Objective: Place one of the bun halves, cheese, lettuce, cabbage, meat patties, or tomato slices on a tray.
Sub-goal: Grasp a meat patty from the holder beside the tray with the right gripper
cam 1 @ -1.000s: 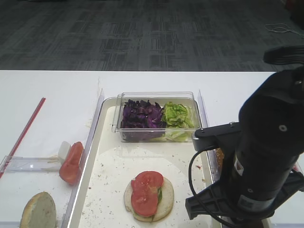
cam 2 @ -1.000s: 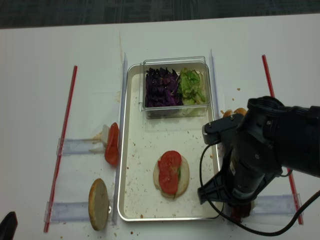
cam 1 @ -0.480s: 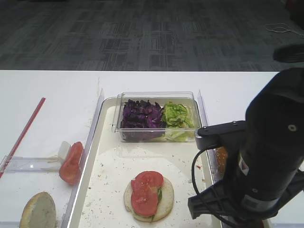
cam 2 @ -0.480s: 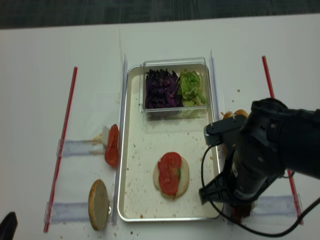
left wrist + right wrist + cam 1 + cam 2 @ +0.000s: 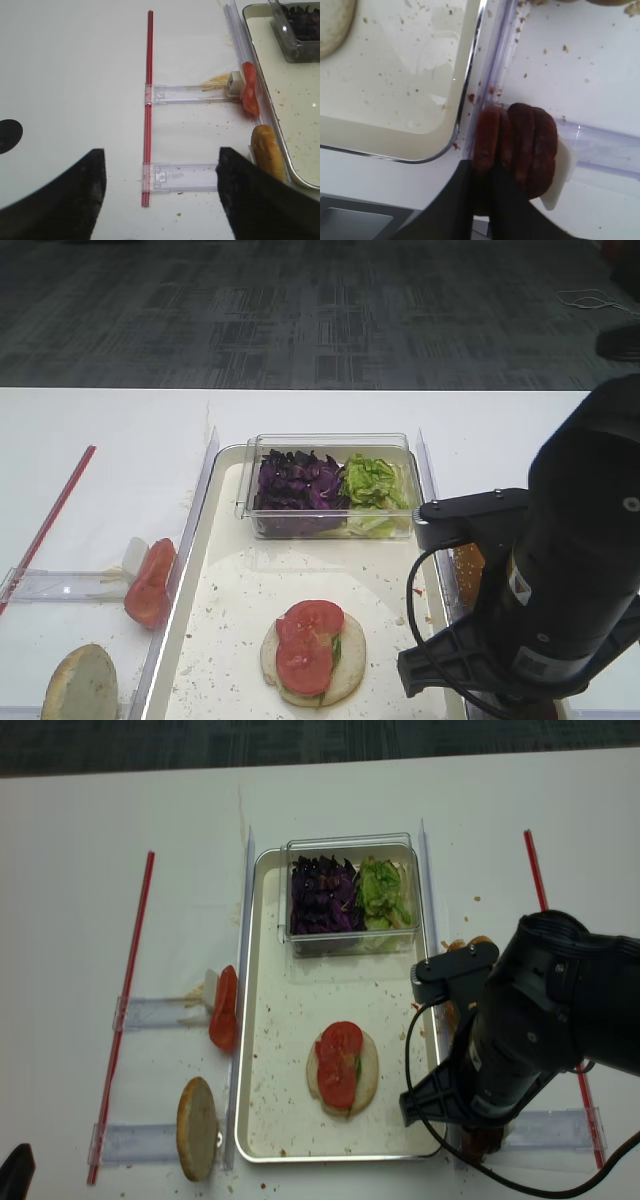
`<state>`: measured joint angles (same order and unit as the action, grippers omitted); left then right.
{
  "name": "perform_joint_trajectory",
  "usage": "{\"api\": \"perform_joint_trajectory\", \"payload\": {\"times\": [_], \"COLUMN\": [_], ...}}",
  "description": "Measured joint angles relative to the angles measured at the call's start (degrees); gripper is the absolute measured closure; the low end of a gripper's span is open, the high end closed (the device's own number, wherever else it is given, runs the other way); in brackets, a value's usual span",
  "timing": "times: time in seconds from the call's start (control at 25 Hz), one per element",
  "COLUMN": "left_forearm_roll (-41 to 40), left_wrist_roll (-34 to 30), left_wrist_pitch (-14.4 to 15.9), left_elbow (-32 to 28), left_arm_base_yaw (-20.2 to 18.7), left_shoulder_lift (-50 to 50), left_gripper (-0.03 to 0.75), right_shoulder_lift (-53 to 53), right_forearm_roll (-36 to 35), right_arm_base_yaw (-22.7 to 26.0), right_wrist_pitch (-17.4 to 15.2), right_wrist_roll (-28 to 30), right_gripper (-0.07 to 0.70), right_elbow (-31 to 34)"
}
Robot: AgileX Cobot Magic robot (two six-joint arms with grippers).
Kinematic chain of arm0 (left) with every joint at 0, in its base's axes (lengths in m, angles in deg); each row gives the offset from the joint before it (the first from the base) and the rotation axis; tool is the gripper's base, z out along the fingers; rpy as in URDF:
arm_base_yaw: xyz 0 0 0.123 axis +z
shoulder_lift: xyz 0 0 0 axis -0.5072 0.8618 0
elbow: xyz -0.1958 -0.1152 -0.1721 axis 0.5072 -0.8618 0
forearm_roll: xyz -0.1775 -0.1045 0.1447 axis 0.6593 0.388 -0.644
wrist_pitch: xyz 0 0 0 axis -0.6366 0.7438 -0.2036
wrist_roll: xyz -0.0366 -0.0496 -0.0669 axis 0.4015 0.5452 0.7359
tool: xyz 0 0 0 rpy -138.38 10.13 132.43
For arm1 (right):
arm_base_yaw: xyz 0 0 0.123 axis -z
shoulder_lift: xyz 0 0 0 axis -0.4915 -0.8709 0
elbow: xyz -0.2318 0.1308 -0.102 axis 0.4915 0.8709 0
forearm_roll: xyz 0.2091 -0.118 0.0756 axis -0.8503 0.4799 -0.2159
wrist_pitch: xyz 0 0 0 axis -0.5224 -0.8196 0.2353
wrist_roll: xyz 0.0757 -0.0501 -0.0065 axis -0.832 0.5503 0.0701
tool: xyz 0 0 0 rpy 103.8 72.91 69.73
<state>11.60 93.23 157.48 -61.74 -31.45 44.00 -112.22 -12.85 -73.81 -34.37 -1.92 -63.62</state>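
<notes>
Now my right fingers [image 5: 485,195] pinch the end patty [image 5: 487,140] of the upright stack, tray [image 5: 427,150] just beside them.

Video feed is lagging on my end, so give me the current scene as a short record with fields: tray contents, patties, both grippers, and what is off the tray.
tray: holds clear box and a bun half
box contents: cabbage left, lettuce right
on bun half: tomato slices, green showing beneath
meat patties: stacked on edge in a clear rail, off the tray's right rim
right gripper: shut on the leftmost patty
left gripper: open, over bare table
left of tray: tomato slice, second bun half
</notes>
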Motion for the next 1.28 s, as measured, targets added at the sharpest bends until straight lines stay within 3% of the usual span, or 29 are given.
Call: {"api": "perform_joint_trajectory", "payload": {"times": [1.28], "left_forearm_roll": [0.0], "left_wrist_roll": [0.0], "left_wrist_pitch": [0.0], "left_elbow": [0.0], "left_arm_base_yaw": [0.0], "left_shoulder_lift": [0.0], "left_gripper": [0.243], "right_shoulder_lift": [1.5], "right_forearm_roll": [-1.1], "right_arm_base_yaw": [0.0], "right_wrist_pitch": [0.0], "right_wrist_roll": [1.4], "right_gripper": [0.521], "right_elbow": [0.0]}}
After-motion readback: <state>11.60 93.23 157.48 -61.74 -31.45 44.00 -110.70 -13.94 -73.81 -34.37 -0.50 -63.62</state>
